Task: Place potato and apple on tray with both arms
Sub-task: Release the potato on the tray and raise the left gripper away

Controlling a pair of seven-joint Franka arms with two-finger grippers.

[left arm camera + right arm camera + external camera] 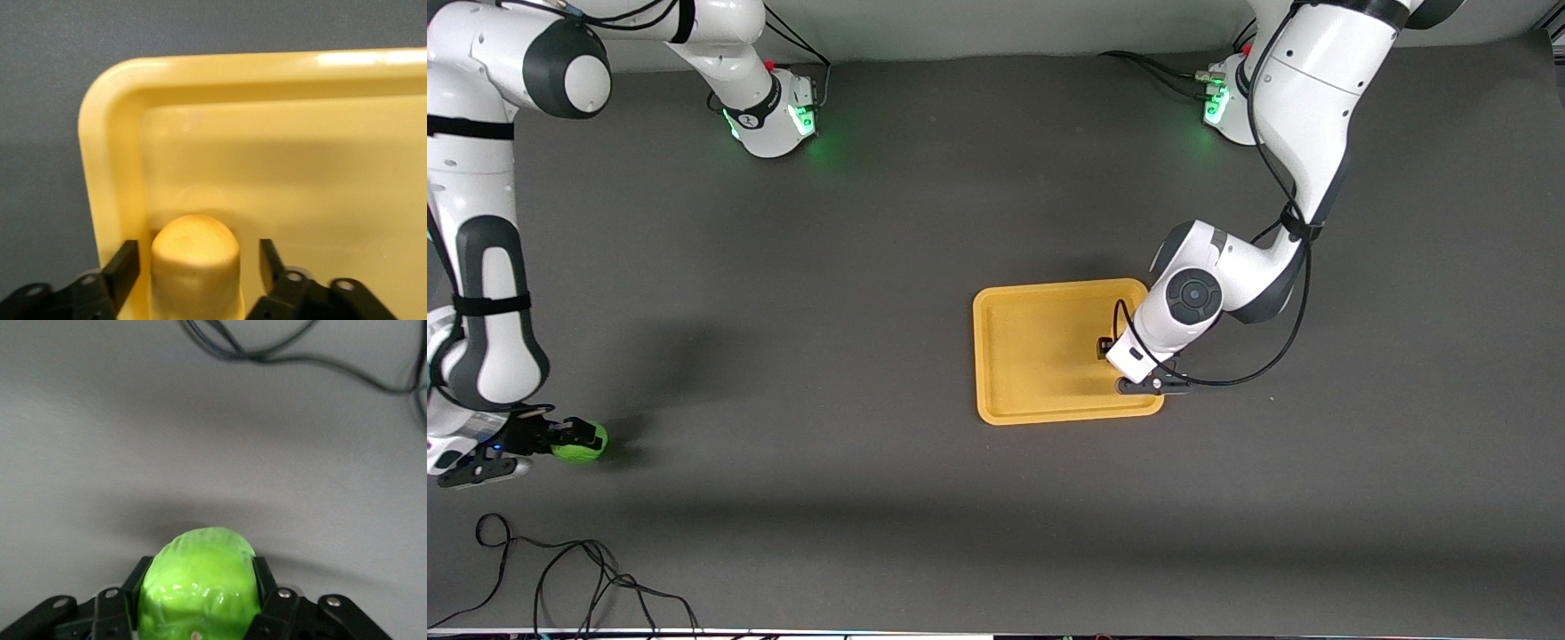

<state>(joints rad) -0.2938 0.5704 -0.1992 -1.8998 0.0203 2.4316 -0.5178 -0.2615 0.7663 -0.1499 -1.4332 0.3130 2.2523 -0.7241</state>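
Potato (195, 263): yellow-orange oval lump, lay between the fingers of the left gripper (1104, 348) over the tray (1032, 356), at the tray's end toward the left arm; long axis ran along the fingers. Fingers (123, 267) stood a little apart from its sides, so the hold appeared released or nearly so.

Apple (580, 442): bright green, faceted, clamped between the fingers of the right gripper (569, 436) at the right arm's end of the table, low over the mat (871, 222), well apart from the tray.

Governing relation, by judgement: tray lay toward the left arm's end from the apple; the right arm had the whole carry to make.

Loose black cable (587, 578) lay on the mat nearer the front camera than the apple.

Brands, labels, writing: none legible.
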